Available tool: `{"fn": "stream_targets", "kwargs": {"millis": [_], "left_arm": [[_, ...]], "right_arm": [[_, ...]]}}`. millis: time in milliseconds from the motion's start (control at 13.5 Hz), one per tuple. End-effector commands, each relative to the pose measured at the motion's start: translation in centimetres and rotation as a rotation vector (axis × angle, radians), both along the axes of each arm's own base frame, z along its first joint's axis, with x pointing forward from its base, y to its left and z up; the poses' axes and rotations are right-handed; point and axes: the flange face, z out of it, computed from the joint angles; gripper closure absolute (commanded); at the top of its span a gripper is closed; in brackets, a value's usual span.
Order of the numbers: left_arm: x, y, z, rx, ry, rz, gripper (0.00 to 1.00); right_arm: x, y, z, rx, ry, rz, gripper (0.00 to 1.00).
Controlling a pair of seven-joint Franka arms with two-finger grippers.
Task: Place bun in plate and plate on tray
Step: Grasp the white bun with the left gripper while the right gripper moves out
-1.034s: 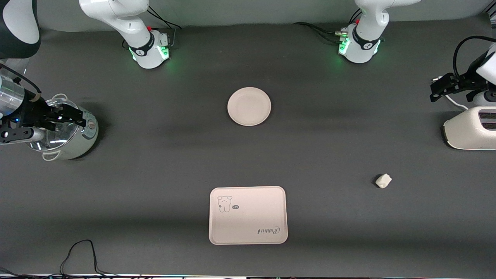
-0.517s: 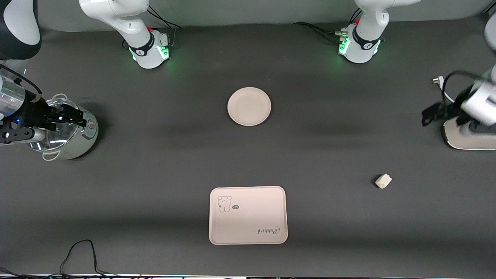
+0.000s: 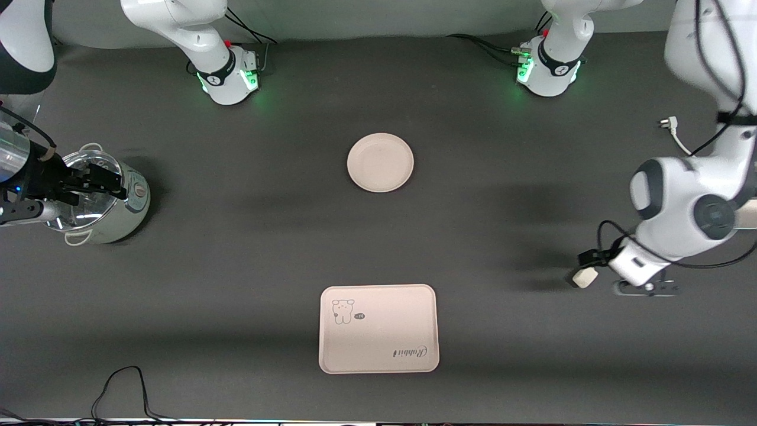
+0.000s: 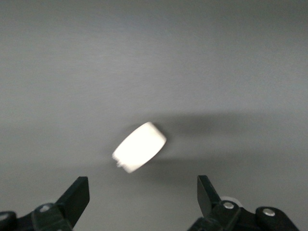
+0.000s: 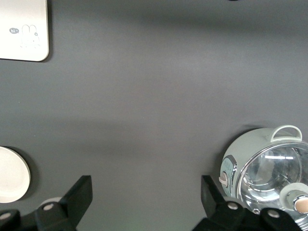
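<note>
The bun (image 3: 585,277) lies on the dark table toward the left arm's end, apart from the other things. My left gripper (image 3: 598,267) is open and still above it, coming down. In the left wrist view the bun (image 4: 139,147) lies just ahead of the open left gripper (image 4: 143,193), untouched. The round plate (image 3: 379,162) is empty at mid-table. The tray (image 3: 378,329) lies empty, nearer to the front camera than the plate. My right gripper (image 3: 105,179) hangs open and empty over a pot (image 3: 112,207); the right wrist view shows this gripper (image 5: 144,192) open.
The pale green pot with a glass lid (image 5: 264,168) stands at the right arm's end. A toaster's edge (image 3: 749,220) shows under the left arm, with a loose plug (image 3: 667,123) nearby. A black cable (image 3: 124,378) lies by the front edge.
My left arm has swung from over the toaster down toward the bun, and its gripper is still above it. The right gripper has barely shifted over the pot.
</note>
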Motion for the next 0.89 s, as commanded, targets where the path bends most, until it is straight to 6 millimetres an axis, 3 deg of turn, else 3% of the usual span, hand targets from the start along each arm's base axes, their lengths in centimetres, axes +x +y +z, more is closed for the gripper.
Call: {"fn": "stream_targets", "kwargs": {"millis": [0,148,369,517,591,812], "left_arm": [[-0.6,-0.7,-3.8,0.008,-0.053,0.003,0.0],[-0.7,-0.5,-5.9,0.026,-0.062,-0.021,0.0],[-0.6,0.1,-7.2,0.046,-0.075,-0.039,0.0],[-0.6,0.1,-7.5,0.046,-0.078,-0.039,0.0],[-0.6,0.1,-7.5,0.046,-0.078,-0.035,0.07],[-0.6,0.1,-7.5,0.046,-0.076,-0.035,0.45]], "right_arm": [[0.4,-0.3,-0.5,0.01,0.041,0.017,0.0],[0.5,-0.1,-1.0,0.008,0.055,0.008,0.0],[0.4,0.3,-4.6,0.056,0.125,-0.008,0.0],[1.5,0.6,-8.2,0.083,0.149,-0.019,0.0],[2.1,1.2,-10.2,0.076,0.162,-0.028,0.0],[3.0,1.5,-15.5,0.071,0.222,-0.063,0.0]]}}
